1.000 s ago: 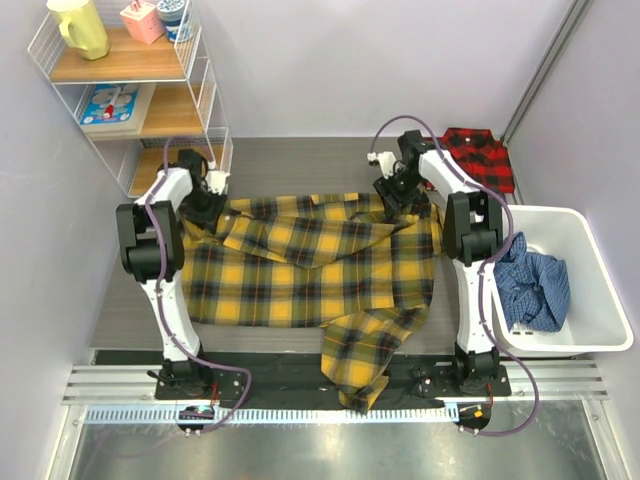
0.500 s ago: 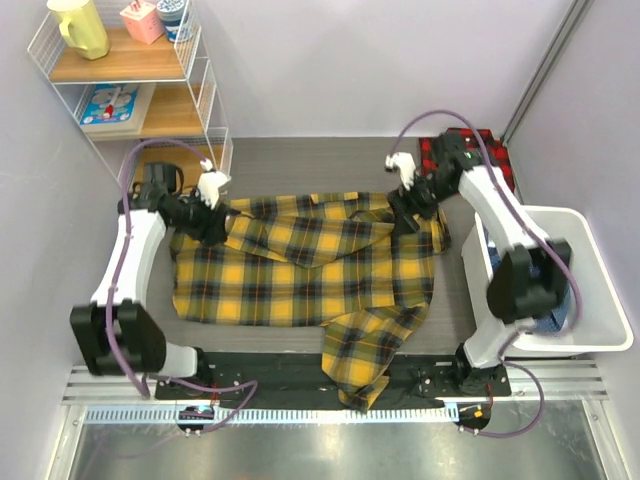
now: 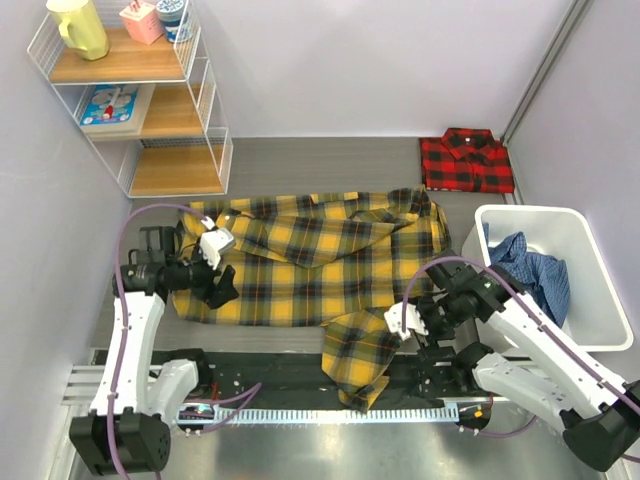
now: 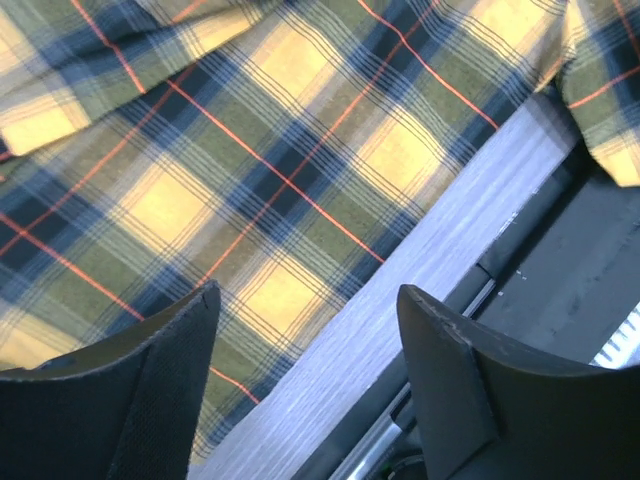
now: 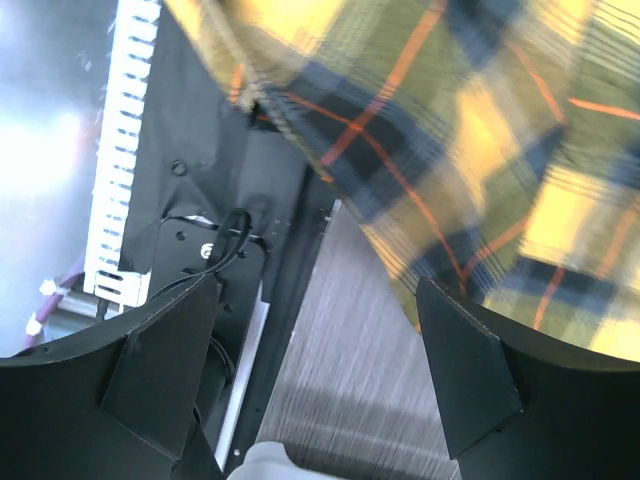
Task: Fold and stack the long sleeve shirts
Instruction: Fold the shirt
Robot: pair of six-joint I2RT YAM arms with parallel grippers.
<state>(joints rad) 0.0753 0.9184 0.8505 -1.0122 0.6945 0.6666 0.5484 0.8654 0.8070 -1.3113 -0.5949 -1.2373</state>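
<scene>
A yellow plaid long sleeve shirt (image 3: 320,260) lies spread across the middle of the table, one sleeve (image 3: 362,360) hanging over the near edge. A red-and-black shirt (image 3: 466,160) lies folded at the back right. My left gripper (image 3: 226,285) hovers open over the yellow shirt's near left hem. The left wrist view shows the plaid (image 4: 250,150) and bare table between my left gripper's (image 4: 305,380) spread fingers. My right gripper (image 3: 412,318) stands open just right of the hanging sleeve. In the right wrist view the sleeve (image 5: 480,150) lies beyond my right gripper (image 5: 315,370), which holds nothing.
A white bin (image 3: 590,330) holding a crumpled blue cloth (image 3: 530,280) stands at the right. A wire shelf unit (image 3: 140,100) with a yellow pitcher and cups fills the back left corner. A black base strip (image 3: 270,372) and rail run along the near edge.
Both grippers let go of the yellow shirt's far corners, opened, and swung back toward the near edge. The shirt lies almost as before, its far edge unchanged.
</scene>
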